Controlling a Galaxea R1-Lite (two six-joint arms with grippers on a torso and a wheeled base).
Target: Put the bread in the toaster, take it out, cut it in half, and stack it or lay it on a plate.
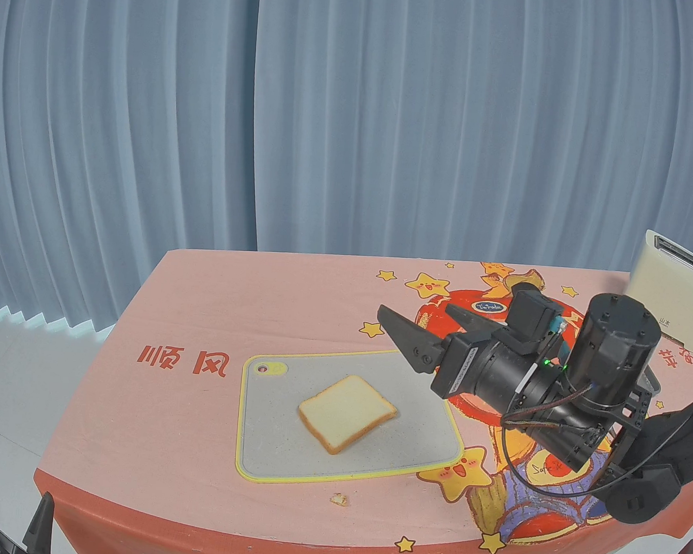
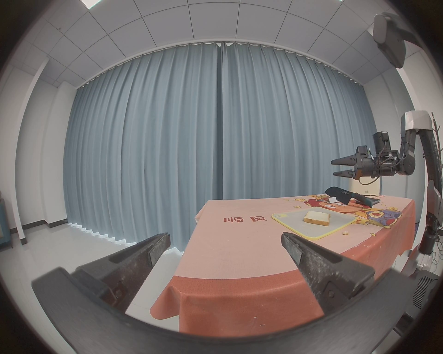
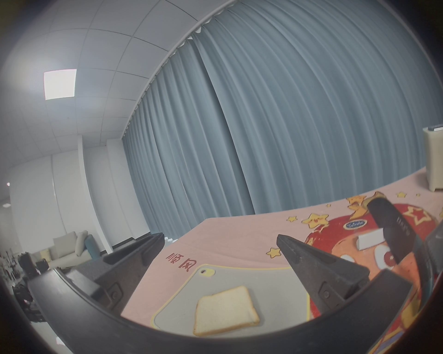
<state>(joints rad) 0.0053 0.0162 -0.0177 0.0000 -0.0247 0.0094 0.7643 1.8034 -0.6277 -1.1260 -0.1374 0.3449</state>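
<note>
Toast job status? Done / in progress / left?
Done: unclear. The pale square bread slice lies whole on the grey yellow-rimmed cutting board; toasting can't be judged. In hand: nothing. The right gripper hovers open near the board; the left gripper is open, off the pink-clothed table. Left: cutting with the black knife, plating, possibly the cream toaster step.

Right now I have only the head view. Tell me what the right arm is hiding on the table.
Observer: A black knife is propped up on the table, on the cutting board's right.
Operator: Give me the height over it.
Observer: The right gripper hangs well above that knife, fingers open, touching nothing.
Operator: Check the left one.
Observer: The left gripper sits off the table, short of its near edge, fingers spread, empty.
</note>
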